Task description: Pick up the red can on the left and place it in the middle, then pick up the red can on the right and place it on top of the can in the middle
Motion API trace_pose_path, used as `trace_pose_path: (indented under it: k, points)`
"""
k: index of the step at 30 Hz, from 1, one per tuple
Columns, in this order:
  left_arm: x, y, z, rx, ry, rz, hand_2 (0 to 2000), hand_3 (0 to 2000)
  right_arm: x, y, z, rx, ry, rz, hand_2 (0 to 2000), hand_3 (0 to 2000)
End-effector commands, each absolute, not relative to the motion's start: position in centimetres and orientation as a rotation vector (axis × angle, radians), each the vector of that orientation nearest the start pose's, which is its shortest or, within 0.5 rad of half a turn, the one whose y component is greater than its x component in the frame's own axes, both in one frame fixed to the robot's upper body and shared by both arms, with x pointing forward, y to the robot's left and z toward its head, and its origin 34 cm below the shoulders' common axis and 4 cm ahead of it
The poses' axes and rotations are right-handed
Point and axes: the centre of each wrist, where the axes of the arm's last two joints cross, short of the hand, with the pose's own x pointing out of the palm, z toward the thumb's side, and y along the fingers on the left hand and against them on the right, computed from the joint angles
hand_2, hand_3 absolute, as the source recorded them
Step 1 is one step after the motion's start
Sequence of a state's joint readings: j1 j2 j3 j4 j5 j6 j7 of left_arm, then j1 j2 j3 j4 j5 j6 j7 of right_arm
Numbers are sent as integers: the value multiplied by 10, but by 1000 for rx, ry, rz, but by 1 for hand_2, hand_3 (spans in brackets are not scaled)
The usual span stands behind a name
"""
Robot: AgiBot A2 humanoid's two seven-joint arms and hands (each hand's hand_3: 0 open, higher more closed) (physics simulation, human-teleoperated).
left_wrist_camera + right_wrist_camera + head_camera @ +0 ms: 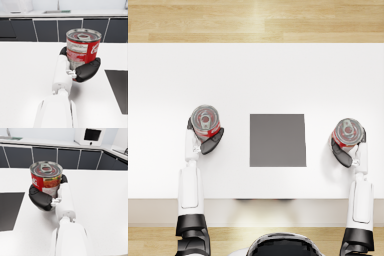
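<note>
Head view shows both white arms reaching forward over the white tabletop (253, 75), one on each side of the dark grey square mat (277, 140) at its middle. Left of the mat, the left hand (208, 140) wraps the left red soup can (205, 121); right of the mat, the right hand (344, 151) wraps the right red soup can (347, 132). Both cans stand upright, pull-tab lids facing up, each well apart from the mat.

From the left wrist view, the forearm runs straight to the left hand (86, 70), whose dark fingers (91, 66) curl around the lower part of the can (83, 48), pressing on its label. From the right wrist view, the right hand (41, 198) holds its can (46, 178) the same way, fingers (37, 195) closed round the lower wall. Whether either can touches the tabletop cannot be told. Dark cabinets (57, 30) line the far wall.
</note>
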State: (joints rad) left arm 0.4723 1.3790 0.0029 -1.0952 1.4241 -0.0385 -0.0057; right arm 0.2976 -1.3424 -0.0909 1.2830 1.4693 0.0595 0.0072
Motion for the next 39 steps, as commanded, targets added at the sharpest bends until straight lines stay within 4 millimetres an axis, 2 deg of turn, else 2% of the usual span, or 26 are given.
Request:
trace_pose_path:
  k: [1, 4, 7, 10, 13, 16, 20, 21, 23, 27, 28, 30, 31, 32, 34, 35, 39]
  points:
    - [326, 212, 171, 213, -87, -1661, 2000, 1520, 296, -258, 170, -259, -79, 1527, 2000, 1520]
    - [323, 177, 174, 255, -76, -1794, 2000, 1520, 295, -240, 192, -338, -141, 1578, 2000, 1520]
    - [323, 147, 168, 258, -48, -1891, 2000, 1520, 296, -232, 202, -367, -174, 1598, 2000, 1520]
    - [327, 119, 161, 244, -8, -1981, 2000, 1520, 300, -229, 203, -363, -179, 1605, 2000, 1520]
    - [330, 101, 148, 218, 57, -2043, 2000, 1520, 300, -222, 203, -365, -181, 1630, 2000, 1520]
    - [339, 92, 134, 192, 86, -2058, 2000, 1520, 298, -218, 206, -375, -196, 1640, 2000, 1520]
    - [347, 83, 107, 243, -13, -2104, 2000, 1520, 297, -213, 214, -395, -226, 1643, 2000, 1520]
    - [349, 82, 100, 320, 78, -2168, 2000, 1520, 296, -211, 218, -407, -239, 1647, 2000, 1520]
    - [352, 81, 91, 305, 100, -2176, 2000, 1520, 294, -207, 226, -431, -267, 1653, 2000, 1520]
    - [353, 82, 80, 297, 153, -2193, 2000, 1520, 294, -195, 240, -467, -311, 1682, 2000, 1520]
    - [345, 84, 76, 276, 112, -2191, 2000, 1520, 294, -191, 242, -474, -319, 1694, 2000, 1520]
    - [351, 84, 82, 272, 85, -2165, 2000, 1520, 298, -182, 249, -486, -340, 1716, 2000, 1520]
    - [350, 86, 83, 268, 64, -2155, 639, 1193, 301, -178, 251, -487, -345, 1726, 2000, 1520]
    - [350, 88, 84, 260, 49, -2138, 0, 867, 304, -174, 252, -485, -347, 1738, 2000, 1520]
    - [345, 91, 93, 284, -24, -2093, 0, 213, 308, -162, 256, -491, -357, 1770, 2000, 1520]
    - [340, 94, 100, 308, -75, -2061, 0, 0, 310, -158, 257, -490, -357, 1781, 2000, 1520]
    - [314, 119, 135, 391, -275, -1935, 0, 0, 312, -147, 266, -506, -386, 1807, 2000, 1520]
